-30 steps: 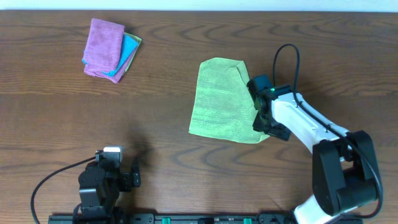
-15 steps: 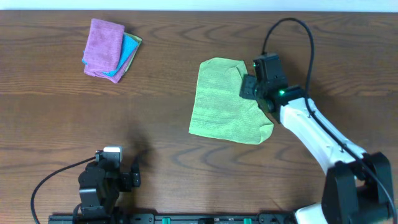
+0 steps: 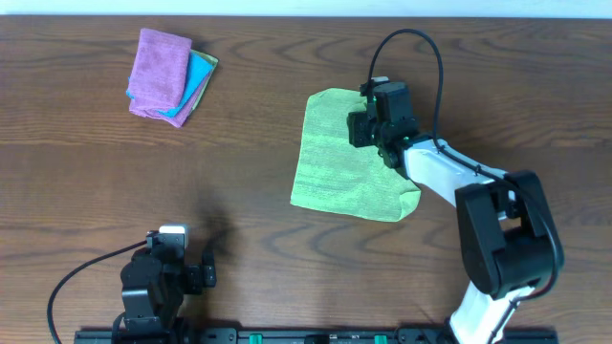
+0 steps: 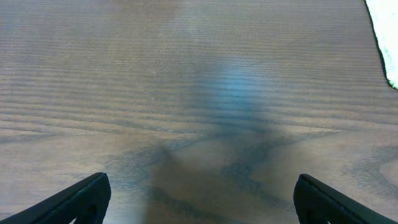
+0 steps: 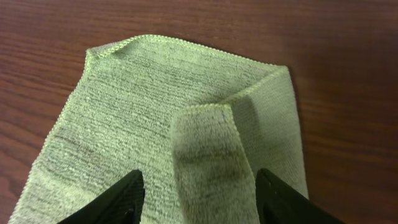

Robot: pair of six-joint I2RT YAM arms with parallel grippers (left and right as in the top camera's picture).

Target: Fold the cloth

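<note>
The light green cloth [image 3: 339, 158] lies flat on the wooden table right of centre, and it fills the right wrist view [image 5: 137, 118]. A narrow flap [image 5: 208, 149] of its right edge is turned over onto it. My right gripper [image 3: 368, 126] [image 5: 196, 199] is open over the cloth's top right corner, with the flap lying between its fingers. My left gripper [image 3: 177, 253] [image 4: 199, 199] is open and empty over bare wood at the table's front left, far from the cloth.
A stack of folded cloths [image 3: 164, 76], purple on top with blue and yellow under it, sits at the back left. The table's far edge [image 3: 306, 17] runs along the top. A corner of the light green cloth shows at the right edge of the left wrist view.
My right gripper has moved from the cloth's lower right edge up and left to its top right corner. The left arm has not moved.
</note>
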